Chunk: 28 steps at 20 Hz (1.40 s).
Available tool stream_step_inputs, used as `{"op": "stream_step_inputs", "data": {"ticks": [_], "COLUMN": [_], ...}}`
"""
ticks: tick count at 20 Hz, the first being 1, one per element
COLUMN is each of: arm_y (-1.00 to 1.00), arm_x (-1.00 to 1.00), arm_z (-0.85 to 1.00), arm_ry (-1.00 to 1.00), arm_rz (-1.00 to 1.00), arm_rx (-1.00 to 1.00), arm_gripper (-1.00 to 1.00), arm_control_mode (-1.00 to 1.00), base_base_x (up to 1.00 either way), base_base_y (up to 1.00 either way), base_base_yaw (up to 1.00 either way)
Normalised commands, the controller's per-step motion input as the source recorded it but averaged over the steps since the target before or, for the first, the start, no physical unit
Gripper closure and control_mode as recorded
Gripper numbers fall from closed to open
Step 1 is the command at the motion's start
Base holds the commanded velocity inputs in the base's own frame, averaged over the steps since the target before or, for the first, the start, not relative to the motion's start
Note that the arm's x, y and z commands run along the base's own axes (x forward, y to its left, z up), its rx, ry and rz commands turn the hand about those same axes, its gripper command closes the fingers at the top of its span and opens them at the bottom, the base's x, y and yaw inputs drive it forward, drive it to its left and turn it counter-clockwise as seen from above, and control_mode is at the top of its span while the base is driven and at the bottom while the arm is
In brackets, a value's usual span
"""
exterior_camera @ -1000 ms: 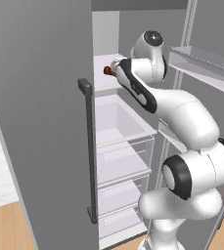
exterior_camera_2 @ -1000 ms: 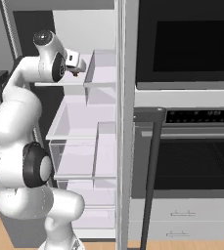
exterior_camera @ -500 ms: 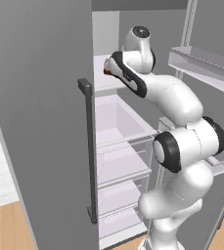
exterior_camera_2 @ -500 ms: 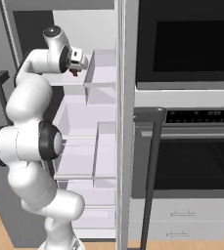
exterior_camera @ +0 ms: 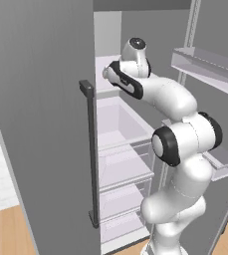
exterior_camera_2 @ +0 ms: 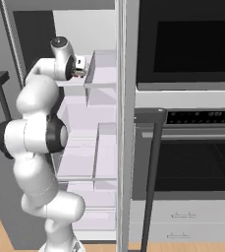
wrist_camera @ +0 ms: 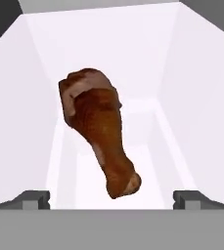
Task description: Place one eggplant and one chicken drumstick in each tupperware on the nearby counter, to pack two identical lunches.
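Brown and glossy, a chicken drumstick (wrist_camera: 100, 129) lies on a white fridge shelf (wrist_camera: 147, 161), its thick meaty end farther from us and its narrow bone end pointing toward the hand (wrist_camera: 111, 197). The hand's two dark fingertips (wrist_camera: 33, 199) stand wide apart and empty, one on each side of the bone end, not touching it. To do this well, we judge the hand should ease forward until the fingertips straddle the thicker middle, then close squarely across it, since the tapered end could slip out. White walls stand on both sides of the shelf, leaving little room to swing sideways. From the base views, the arm reaches into the upper part of the open fridge (exterior_camera: 120, 144), with the grey door and its dark bar handle (exterior_camera: 91, 149) just beside the arm.
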Motion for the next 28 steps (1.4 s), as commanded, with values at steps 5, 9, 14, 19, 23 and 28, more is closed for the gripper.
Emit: {"op": "stream_step_inputs", "data": {"ticks": [5,9,14,19,23,28], "arm_y": [0.18,0.09,0.0,0.0,0.0,0.0], "arm_x": [0.71,0.42,0.23,0.0,0.0,-0.19], "arm_z": [0.02,0.01,-0.23,-0.73,-0.26,0.0], "arm_ry": [0.01,0.01,0.0,-0.05,-0.04,-0.01], "arm_rz": [0.0,0.0,0.0,0.0,0.0,0.0], "arm_rx": [0.0,0.0,0.0,-0.01,0.0,0.0], "arm_gripper": [-1.0,-1.0,1.0,1.0,1.0,1.0], "arm_control_mode": [-1.0,-1.0,-1.0,-1.0,-1.0,-1.0], "base_base_x": [0.0,0.0,0.0,0.0,0.0,0.0], "base_base_y": [0.0,0.0,0.0,0.0,0.0,0.0], "base_base_yaw": [0.0,0.0,0.0,0.0,0.0,0.0]}}
